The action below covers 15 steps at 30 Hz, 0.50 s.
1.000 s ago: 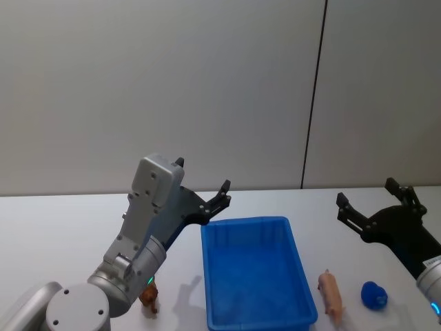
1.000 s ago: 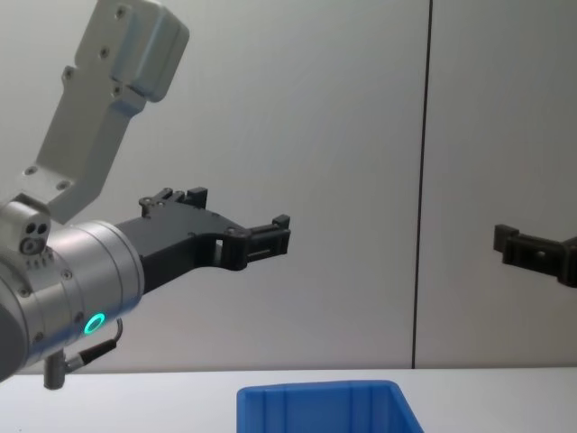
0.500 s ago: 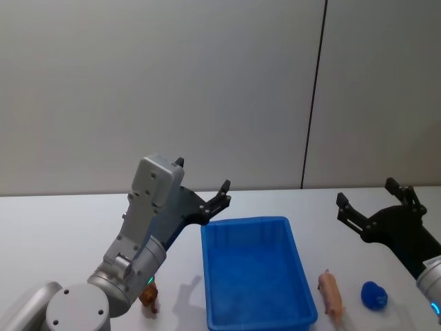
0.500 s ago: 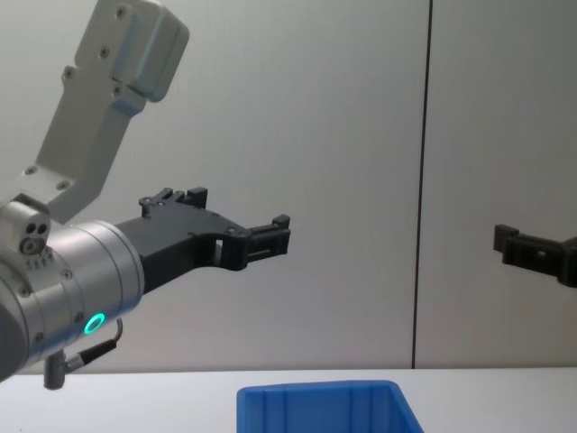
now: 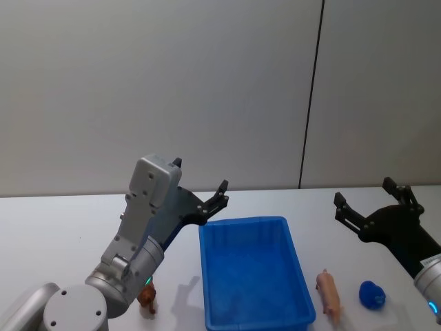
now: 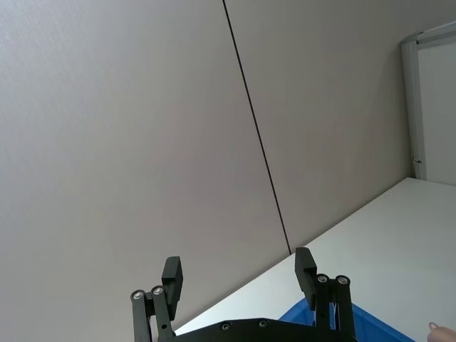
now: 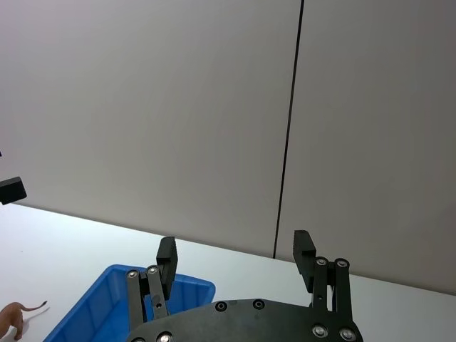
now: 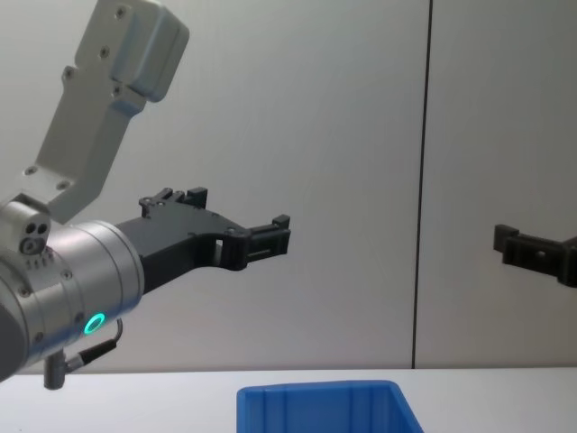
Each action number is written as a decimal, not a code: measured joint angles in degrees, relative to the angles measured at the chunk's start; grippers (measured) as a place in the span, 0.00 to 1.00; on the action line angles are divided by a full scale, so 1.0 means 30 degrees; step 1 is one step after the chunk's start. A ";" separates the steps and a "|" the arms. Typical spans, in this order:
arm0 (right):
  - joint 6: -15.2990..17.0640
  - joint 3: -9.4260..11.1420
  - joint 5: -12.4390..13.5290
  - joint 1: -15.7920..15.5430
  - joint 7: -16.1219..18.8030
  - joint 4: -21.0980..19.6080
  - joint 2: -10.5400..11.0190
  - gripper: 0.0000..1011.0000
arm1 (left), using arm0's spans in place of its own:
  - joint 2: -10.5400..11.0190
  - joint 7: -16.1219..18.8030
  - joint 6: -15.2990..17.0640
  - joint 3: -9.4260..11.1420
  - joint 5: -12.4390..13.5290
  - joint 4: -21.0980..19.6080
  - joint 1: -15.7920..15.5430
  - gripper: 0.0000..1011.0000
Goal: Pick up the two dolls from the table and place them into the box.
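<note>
Plainly, the pink doll [image 5: 329, 294] lies at 6 o'clock from the wide right jaws, long axis 12-to-6; the brown doll [image 5: 147, 298], perhaps standing, at 7 o'clock from the wide left jaws.

Two dolls [image 5: 147, 298] [image 5: 329, 295], one box [image 5: 244, 222], one blue object [image 5: 372, 295]

Open-topped box [image 5: 244, 223] stands between brown toy [image 5: 147, 298] and pink toy [image 5: 328, 293]

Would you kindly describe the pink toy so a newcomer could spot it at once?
Find the blue bin on the white table. Just off its right wall lies a long pink animal doll, unlike the round blue toy farther right.
</note>
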 joint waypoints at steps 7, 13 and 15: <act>0.0000 0.0001 0.0000 -0.0001 -0.0001 0.0000 0.0000 0.99 | 0.0001 -0.0001 0.0000 0.0000 0.0000 -0.0001 0.0000 0.99; 0.0000 0.0001 0.0000 0.0000 -0.0001 0.0000 0.0000 0.99 | 0.0001 0.0000 0.0000 0.0000 0.0000 0.0000 0.0000 0.99; 0.0000 0.0000 -0.0001 -0.0001 0.0000 0.0001 0.0000 0.99 | 0.0000 0.0000 0.0000 0.0000 -0.0001 0.0000 0.0000 0.99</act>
